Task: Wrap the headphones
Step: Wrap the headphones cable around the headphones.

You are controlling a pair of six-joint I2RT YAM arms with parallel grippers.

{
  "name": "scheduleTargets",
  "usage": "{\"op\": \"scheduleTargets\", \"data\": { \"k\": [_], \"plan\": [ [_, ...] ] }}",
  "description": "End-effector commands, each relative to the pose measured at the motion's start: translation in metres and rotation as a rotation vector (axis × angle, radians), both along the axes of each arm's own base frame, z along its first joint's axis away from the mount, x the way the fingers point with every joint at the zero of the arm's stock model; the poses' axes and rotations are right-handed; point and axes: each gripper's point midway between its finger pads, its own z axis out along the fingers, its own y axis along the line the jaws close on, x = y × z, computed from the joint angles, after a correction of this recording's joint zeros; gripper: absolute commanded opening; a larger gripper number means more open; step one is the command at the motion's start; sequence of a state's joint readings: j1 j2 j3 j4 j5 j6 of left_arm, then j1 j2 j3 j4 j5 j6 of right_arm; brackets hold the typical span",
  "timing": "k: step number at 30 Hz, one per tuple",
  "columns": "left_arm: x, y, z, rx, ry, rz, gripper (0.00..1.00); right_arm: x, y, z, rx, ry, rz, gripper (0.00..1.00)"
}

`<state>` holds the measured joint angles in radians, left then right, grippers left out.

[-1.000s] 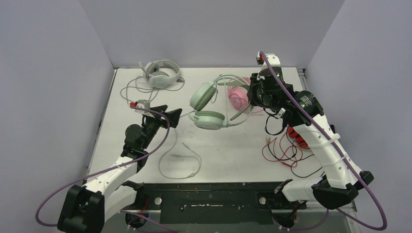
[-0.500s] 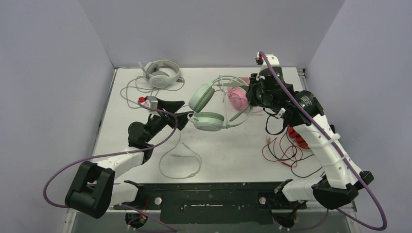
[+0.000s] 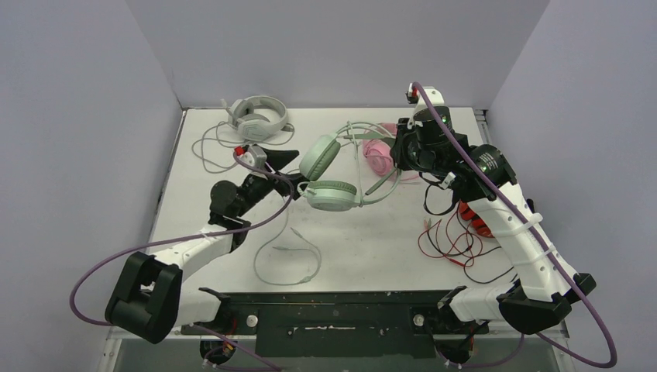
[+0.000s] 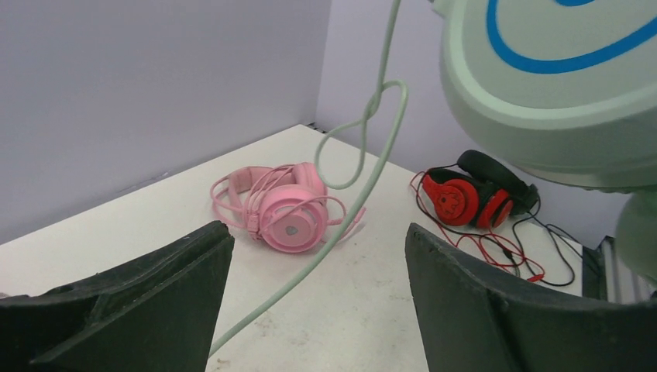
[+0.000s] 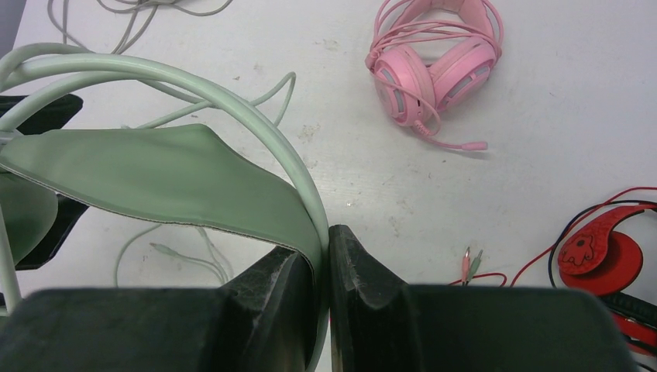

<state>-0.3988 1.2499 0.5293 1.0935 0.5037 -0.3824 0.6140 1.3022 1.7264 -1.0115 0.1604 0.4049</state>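
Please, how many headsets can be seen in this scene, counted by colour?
Pale grey-white padded over-ear headset: 1
Mint green padded over-ear headset: 1
Pink padded over-ear headset: 1
Red and black over-ear headset: 1
Total: 4

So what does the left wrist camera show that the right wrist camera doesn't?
Only the left wrist camera: the mint ear cup close up, with a blue ring on it, past the open left fingers. Only the right wrist camera: the right fingers pinched shut on the mint headband, and two small plugs lying on the table. Both: the pink headset, the red headset, the mint cable and the same white table.
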Motion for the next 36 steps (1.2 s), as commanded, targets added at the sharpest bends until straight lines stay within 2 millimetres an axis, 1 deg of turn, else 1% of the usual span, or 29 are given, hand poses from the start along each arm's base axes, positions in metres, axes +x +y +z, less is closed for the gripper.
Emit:
{"op": "scheduleTargets", "data": {
  "k": [1, 6, 7, 8, 9, 11, 12, 13, 16, 18, 20, 23, 26, 31, 36],
  "plan": [
    [0.02, -0.001, 0.012, 0.039, -0.085, 0.068, 0.78, -0.001, 0.005, 0.051, 0.146, -0.126, 0.007, 0.0],
    [0.026, -0.018, 0.003, 0.071, -0.119, 0.005, 0.76, -0.003, 0.005, 0.053, 0.152, -0.128, 0.01, 0.0],
    [0.029, -0.022, -0.002, 0.079, -0.109, -0.004, 0.71, -0.003, 0.005, 0.053, 0.152, -0.127, 0.01, 0.0],
    [0.032, -0.023, -0.004, 0.083, -0.105, -0.007, 0.59, -0.003, 0.005, 0.054, 0.153, -0.128, 0.01, 0.0],
    [0.035, -0.024, -0.006, 0.086, -0.096, -0.007, 0.43, -0.003, 0.005, 0.054, 0.153, -0.128, 0.01, 0.0],
    [0.038, -0.026, -0.01, 0.091, -0.084, -0.004, 0.18, -0.003, 0.005, 0.053, 0.151, -0.126, 0.009, 0.0],
    [0.04, -0.026, -0.011, 0.094, -0.078, 0.0, 0.06, -0.003, 0.004, 0.053, 0.151, -0.128, 0.006, 0.0],
    [0.043, -0.023, -0.014, 0.096, -0.063, 0.019, 0.0, -0.003, 0.003, 0.053, 0.149, -0.127, 0.002, 0.0],
    [0.049, -0.017, -0.029, 0.097, -0.003, 0.067, 0.0, -0.002, 0.0, 0.056, 0.155, -0.137, -0.014, 0.0],
    [0.047, -0.015, -0.043, 0.095, 0.042, 0.074, 0.0, -0.001, -0.002, 0.062, 0.169, -0.152, -0.033, 0.0],
    [0.042, -0.015, -0.061, 0.089, 0.096, 0.067, 0.0, 0.003, -0.006, 0.071, 0.192, -0.174, -0.067, 0.0],
    [0.03, -0.015, -0.083, 0.073, 0.143, 0.058, 0.0, 0.009, -0.012, 0.088, 0.235, -0.219, -0.132, 0.0],
    [0.015, -0.018, -0.099, 0.079, 0.181, 0.04, 0.0, 0.02, -0.017, 0.102, 0.28, -0.263, -0.206, 0.0],
    [-0.01, -0.026, -0.116, 0.122, 0.22, 0.017, 0.0, 0.041, -0.03, 0.117, 0.338, -0.318, -0.358, 0.0],
    [-0.052, -0.045, -0.128, 0.196, 0.239, -0.054, 0.0, 0.061, -0.048, 0.128, 0.392, -0.383, -0.499, 0.0]
  ]
}}
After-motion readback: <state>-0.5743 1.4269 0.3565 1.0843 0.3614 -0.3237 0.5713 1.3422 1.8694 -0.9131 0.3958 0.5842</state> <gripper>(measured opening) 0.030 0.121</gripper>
